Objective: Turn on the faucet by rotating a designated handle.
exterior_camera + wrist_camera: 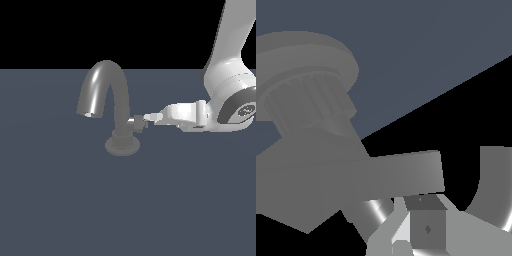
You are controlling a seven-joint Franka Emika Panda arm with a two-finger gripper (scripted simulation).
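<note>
A grey, shiny metal faucet with a tall arched gooseneck spout stands upright on its round ringed base on the dark blue-grey table. The spout's mouth faces down toward the exterior view's left. A small, stubby grey-silver handle projects sideways from the lower column toward the exterior view's right.

The white robot arm enters from the upper right of the exterior view and lies almost level, with its white claw pointing at the handle. The claw tips reach the handle's outer end and appear to touch it. Whether the claw is open, closed or gripping the handle cannot be determined.

The wrist view shows the ringed base close up and one claw finger beside grey faucet metal.
</note>
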